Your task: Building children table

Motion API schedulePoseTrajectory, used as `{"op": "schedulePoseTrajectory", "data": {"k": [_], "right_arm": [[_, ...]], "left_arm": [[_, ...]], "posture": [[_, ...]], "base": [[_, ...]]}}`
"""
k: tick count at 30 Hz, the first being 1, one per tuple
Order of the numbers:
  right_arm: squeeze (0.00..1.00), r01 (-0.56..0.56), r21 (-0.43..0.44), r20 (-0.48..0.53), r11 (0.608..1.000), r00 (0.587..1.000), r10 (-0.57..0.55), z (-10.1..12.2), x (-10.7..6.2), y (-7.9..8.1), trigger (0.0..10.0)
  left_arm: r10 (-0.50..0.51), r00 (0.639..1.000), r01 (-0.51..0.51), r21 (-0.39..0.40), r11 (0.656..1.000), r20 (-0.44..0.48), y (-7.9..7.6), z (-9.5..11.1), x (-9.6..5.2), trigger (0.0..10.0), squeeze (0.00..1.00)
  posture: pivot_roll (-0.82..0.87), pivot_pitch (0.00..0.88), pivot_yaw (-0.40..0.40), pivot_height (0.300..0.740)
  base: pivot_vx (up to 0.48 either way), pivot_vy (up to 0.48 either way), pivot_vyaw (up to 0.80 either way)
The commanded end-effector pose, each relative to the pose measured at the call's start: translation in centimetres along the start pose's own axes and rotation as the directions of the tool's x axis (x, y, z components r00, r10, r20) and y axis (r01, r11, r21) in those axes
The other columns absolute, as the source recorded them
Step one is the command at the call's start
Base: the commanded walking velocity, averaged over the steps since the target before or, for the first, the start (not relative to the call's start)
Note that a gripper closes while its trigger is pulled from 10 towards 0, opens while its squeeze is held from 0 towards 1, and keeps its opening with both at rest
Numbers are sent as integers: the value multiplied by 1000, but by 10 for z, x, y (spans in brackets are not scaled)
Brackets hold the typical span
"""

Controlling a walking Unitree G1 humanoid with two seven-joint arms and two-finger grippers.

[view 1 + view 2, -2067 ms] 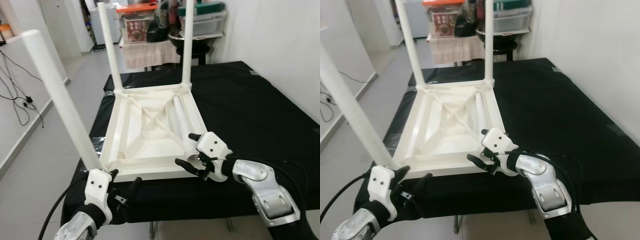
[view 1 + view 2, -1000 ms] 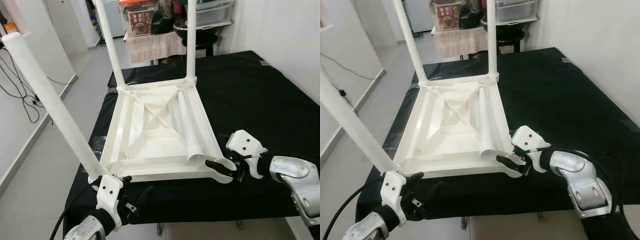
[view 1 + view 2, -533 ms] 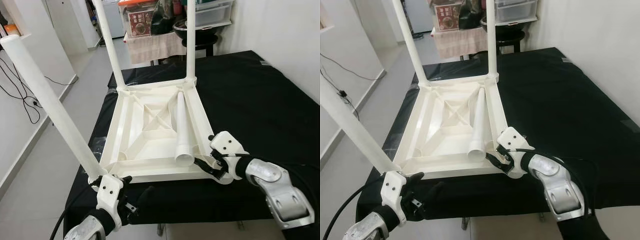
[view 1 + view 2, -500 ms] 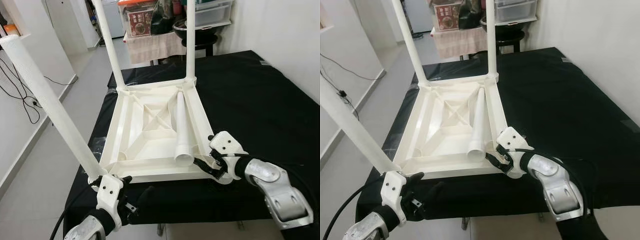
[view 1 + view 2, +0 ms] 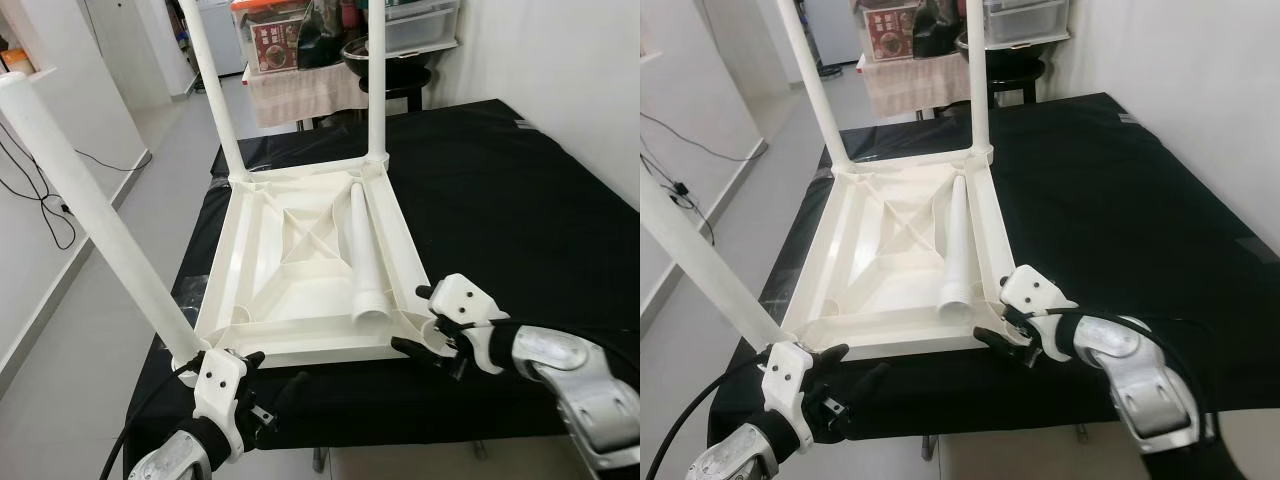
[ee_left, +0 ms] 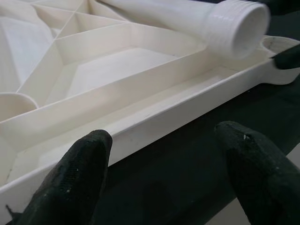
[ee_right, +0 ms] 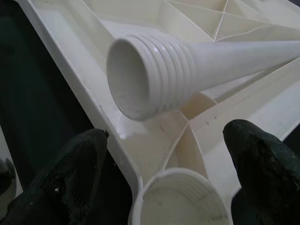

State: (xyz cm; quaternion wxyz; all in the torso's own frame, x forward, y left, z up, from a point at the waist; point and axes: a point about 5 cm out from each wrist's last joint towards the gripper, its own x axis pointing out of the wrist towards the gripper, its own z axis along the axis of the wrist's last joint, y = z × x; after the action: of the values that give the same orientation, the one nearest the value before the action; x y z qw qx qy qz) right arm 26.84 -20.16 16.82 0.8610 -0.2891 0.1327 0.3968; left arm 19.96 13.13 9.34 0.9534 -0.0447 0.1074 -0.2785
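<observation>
— Where's the tabletop sitting from your side?

— I've got the white tabletop (image 5: 300, 270) lying upside down on the black counter (image 5: 500, 200), ribbed underside facing up. Three legs stand up from it: two at the far corners (image 5: 375, 90) and one leaning at the near left corner (image 5: 90, 210). The fourth, loose leg (image 5: 362, 255) lies inside the frame along its right side, threaded end toward me.

— And your right end effector?

— My right end effector (image 5: 425, 335) is at the near right corner of the tabletop, fingers spread and holding nothing. Through its wrist camera I see the two black fingertips (image 7: 70, 173) apart on either side of the empty corner socket (image 7: 180, 199), with the loose leg's threaded mouth just beyond it.

— Left side?

— My left end effector (image 5: 265, 380) sits low at the near left corner, right at the counter's front edge, below the foot of the leaning leg. Its fingers (image 6: 82, 168) are also parted and released, with the near rim of the tabletop running across just past them.

— Anything else around?

— Behind the counter there's a small stand with a cloth (image 5: 300, 95) and storage boxes on it, and cables (image 5: 45, 200) hang against the wall to the left.
</observation>
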Motion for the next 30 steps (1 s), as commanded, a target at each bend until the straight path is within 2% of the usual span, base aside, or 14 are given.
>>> {"op": "schedulePoseTrajectory", "data": {"k": [1,2,3,5,9,17,20,24,30], "right_arm": [[0,-54,-4,65,999,996,54,11,0,6,10000],[0,-54,-4,65,999,996,54,11,0,6,10000],[0,-40,13,110,999,993,38,20,8,9,10000],[0,5,29,130,1000,991,-9,26,18,8,10000],[0,24,29,128,999,991,-28,27,21,7,10000],[0,120,30,66,992,990,-122,23,33,0,10000],[0,221,28,25,975,975,-222,23,38,-6,10000],[0,281,23,5,959,960,-281,27,43,-3,10000],[0,185,52,59,981,980,-188,33,47,13,10000]], "left_arm": [[14,1000,-14,-11,1000,-9,4,-2,-2,10000,0],[14,1000,-14,-11,1000,-9,4,-2,-2,10000,0],[15,1000,-15,-11,1000,-8,4,-2,-2,10000,0],[17,1000,-17,-10,1000,-7,4,-2,-2,10000,0],[17,1000,-18,-9,1000,-6,4,-2,-2,10000,0],[20,1000,-20,-9,1000,-2,3,-1,-1,10000,0],[20,1000,-20,-11,1000,0,3,-1,-1,10000,0],[19,1000,-19,-13,1000,0,3,-1,-1,10000,0],[16,1000,-16,-14,1000,0,3,-1,0,10000,0]], "posture": [[-143,41,90,740],[-143,41,90,740],[-140,41,89,740],[-138,40,88,740],[-137,39,87,740],[-134,38,83,740],[-142,39,81,740],[-146,41,79,740],[-146,41,82,740]], "base": [[0,0,0],[0,0,0],[0,0,0],[0,0,0],[0,0,0],[0,0,0],[0,0,0],[0,0,0],[0,0,0]]}}
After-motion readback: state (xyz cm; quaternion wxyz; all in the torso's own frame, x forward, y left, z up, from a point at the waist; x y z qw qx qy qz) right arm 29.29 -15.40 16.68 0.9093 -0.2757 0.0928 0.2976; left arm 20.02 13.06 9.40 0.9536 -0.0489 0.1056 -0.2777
